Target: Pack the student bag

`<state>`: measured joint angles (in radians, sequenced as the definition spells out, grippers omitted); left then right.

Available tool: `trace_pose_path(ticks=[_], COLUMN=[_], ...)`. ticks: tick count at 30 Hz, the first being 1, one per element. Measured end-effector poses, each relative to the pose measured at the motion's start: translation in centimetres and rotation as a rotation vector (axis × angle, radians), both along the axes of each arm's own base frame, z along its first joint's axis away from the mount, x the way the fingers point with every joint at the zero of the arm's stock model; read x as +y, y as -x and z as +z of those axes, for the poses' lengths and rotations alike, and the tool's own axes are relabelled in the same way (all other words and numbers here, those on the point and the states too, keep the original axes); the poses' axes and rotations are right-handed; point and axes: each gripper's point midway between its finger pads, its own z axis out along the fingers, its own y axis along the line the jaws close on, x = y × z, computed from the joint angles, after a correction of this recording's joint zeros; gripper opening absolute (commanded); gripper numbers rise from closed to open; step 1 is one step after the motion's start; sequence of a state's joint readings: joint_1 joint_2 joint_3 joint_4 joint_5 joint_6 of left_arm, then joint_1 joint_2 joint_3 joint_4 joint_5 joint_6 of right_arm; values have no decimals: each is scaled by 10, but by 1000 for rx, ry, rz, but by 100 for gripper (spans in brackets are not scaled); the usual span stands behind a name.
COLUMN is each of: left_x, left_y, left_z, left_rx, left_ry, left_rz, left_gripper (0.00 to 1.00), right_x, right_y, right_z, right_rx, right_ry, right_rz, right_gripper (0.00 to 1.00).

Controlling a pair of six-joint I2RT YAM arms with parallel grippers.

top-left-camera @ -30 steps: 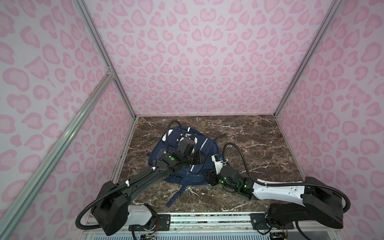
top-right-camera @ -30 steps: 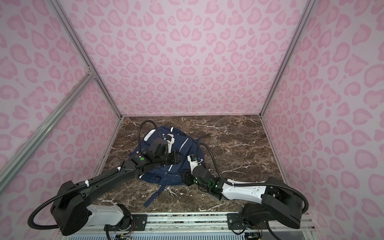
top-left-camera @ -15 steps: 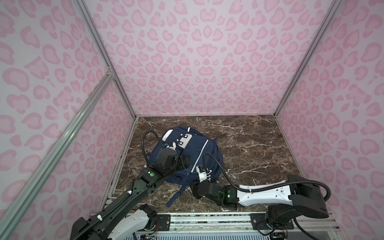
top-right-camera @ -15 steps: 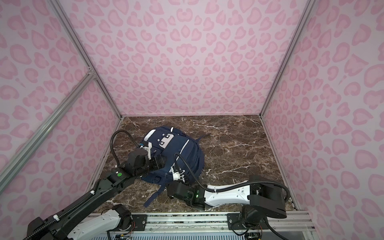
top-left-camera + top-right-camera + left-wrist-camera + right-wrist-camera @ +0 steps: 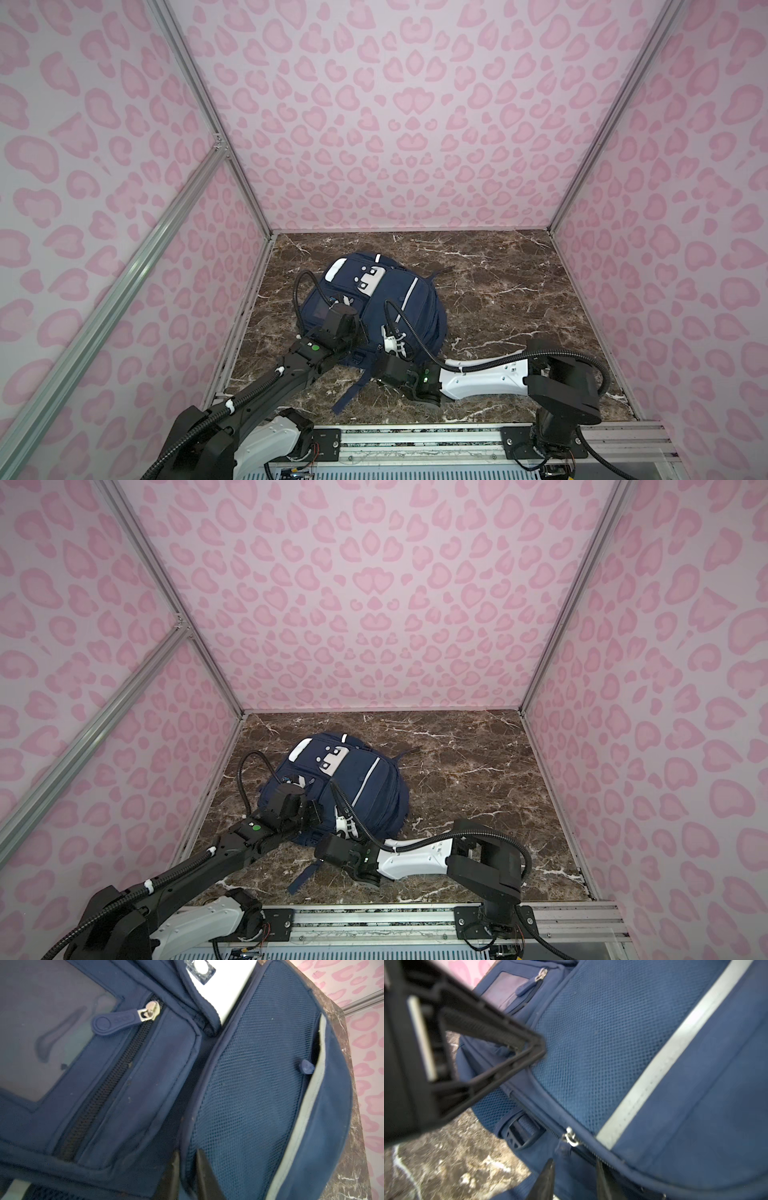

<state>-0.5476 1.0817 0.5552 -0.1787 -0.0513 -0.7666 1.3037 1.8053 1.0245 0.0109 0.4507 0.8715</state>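
Lying front-up on the dark brown marble worktop (image 5: 519, 291), towards its left and rear, is the large navy blue fabric student bag (image 5: 399, 307) with white reflective stripes, and both arms are at its near end. The left gripper (image 5: 188, 1154) has its fingers (image 5: 205, 1174) closed, pinching the bound edge of the blue mesh pocket (image 5: 249, 1084). The right gripper (image 5: 574, 1161) shows its fingers a little apart, straddling the silver-and-navy main zip pull (image 5: 566, 1145), with nothing clamped. I'd call this the zip stage, with one arm bracing the fabric. Next call: close on that tab and draw it along the teeth. The rubbery navy front-pocket zip pull (image 5: 113, 1021) carries embossed lettering, too blurred to read.
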Motion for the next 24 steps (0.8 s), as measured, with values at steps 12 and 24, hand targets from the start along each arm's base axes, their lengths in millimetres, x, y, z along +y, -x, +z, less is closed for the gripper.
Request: trace_pose_path(ticks=[12, 24], left_x=[-11, 1], left_y=[4, 1], left_z=[7, 6], left_rx=[2, 6], left_ry=[101, 86], left_rz=[-7, 17], left_gripper=[3, 4], right_x=[9, -16], right_y=[-20, -4], right_z=[-7, -2], right_rx=[-20, -6], right_ry=[50, 113], right_rz=[-24, 15], right_gripper=[37, 0])
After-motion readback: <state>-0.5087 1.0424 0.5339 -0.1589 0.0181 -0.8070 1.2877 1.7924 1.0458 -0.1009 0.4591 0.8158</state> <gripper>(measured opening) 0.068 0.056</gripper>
